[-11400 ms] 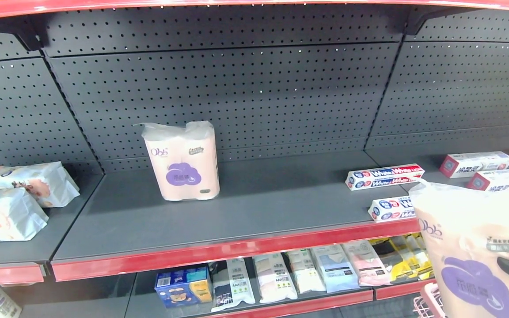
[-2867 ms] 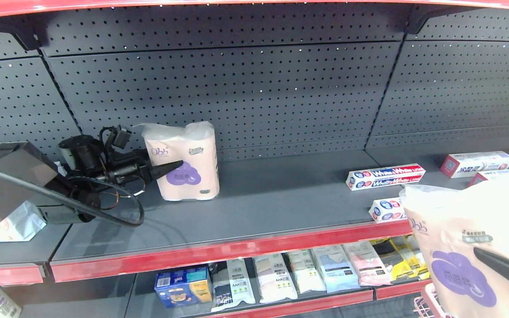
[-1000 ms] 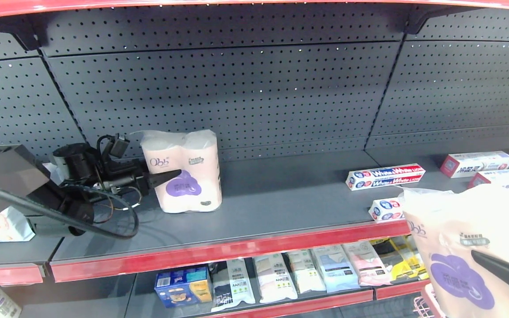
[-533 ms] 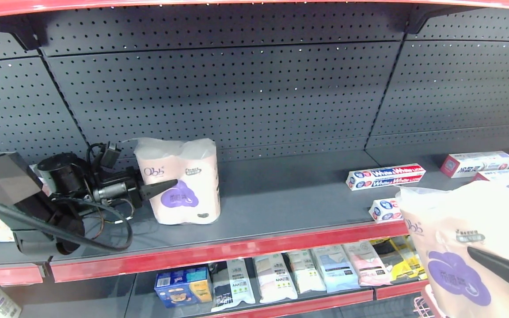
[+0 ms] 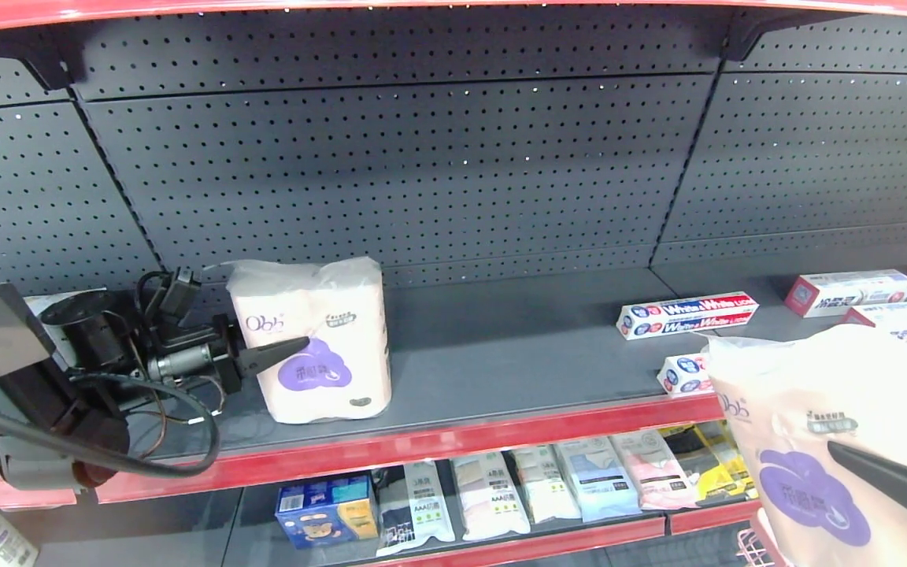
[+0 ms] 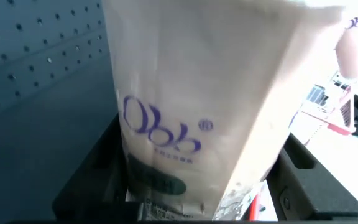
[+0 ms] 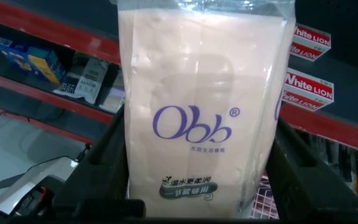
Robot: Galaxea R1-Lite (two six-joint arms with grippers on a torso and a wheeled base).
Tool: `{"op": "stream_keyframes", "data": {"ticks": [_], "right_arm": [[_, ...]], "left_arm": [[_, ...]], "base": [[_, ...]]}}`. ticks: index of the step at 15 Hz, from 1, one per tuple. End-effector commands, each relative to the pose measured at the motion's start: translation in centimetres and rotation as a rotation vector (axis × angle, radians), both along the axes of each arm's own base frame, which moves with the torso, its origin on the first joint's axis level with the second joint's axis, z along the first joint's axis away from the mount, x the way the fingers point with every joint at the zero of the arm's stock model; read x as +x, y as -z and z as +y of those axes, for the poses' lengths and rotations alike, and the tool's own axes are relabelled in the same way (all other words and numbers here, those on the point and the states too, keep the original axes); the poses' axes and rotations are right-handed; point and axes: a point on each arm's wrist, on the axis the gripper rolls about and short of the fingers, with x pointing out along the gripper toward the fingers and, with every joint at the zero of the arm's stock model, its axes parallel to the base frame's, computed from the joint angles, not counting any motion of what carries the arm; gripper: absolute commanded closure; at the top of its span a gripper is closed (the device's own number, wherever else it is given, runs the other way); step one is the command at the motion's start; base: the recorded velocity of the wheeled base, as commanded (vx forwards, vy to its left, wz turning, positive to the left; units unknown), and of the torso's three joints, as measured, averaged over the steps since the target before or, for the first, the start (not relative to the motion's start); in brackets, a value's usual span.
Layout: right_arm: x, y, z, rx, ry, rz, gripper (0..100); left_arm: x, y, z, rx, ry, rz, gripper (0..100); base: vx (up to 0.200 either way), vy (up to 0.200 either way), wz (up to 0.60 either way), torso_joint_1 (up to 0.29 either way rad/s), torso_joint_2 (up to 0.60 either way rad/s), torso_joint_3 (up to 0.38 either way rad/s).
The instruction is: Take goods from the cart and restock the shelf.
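the left gripper point(image 5: 300, 337) was clamped on a toilet roll pack point(image 5: 320, 339), with one dark finger point(image 5: 268, 356) laid across the pack's printed front and the other out of sight behind it. in the left wrist view the pack sat squarely in the gap between the two fingers. it stood upright between the jaws with its base down at the grey shelf point(image 5: 501, 362), close to the red front lip (whether it actually bore on the deck could not be told). the right gripper point(image 5: 894, 480) was clenched on a second toilet roll pack point(image 5: 823, 425), which was upright in front of the shelf's edge and above a corner of the pink cart point(image 5: 760, 547). in the right wrist view that pack was wedged between the jaws, printed face toward the camera. beyond the right jaws, toothpaste boxes point(image 5: 686, 313) lay flat on the shelf, well apart from the left jaws. soft packets point(image 5: 540, 480) lined the tier below.
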Motion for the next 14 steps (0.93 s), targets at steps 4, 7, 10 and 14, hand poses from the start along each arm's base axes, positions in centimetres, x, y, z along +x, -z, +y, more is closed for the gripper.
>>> {"op": "stream_keyframes", "data": {"ticks": [4,7,10,14], "right_arm": [[0.1,0.0,0.0,0.002,0.002,0.002,100],[0.1,0.0,0.0,0.004,0.002,0.002,100],[0.2,0.1,0.0,0.004,0.002,0.007,100],[0.2,0.1,0.0,0.003,0.002,0.009,100]], "left_arm": [[-1.2,0.3,-0.1,0.001,0.052,0.028,100],[-1.2,0.4,0.0,0.004,0.051,0.026,100],[-1.5,0.6,-0.1,0.002,0.071,0.037,100],[-1.7,0.9,-0.1,0.013,0.077,0.028,100]], "base": [[0.000,0.000,0.00,0.000,0.00,0.000],[0.000,0.000,0.00,0.000,0.00,0.000],[0.000,0.000,0.00,0.000,0.00,0.000],[0.000,0.000,0.00,0.000,0.00,0.000]]}}
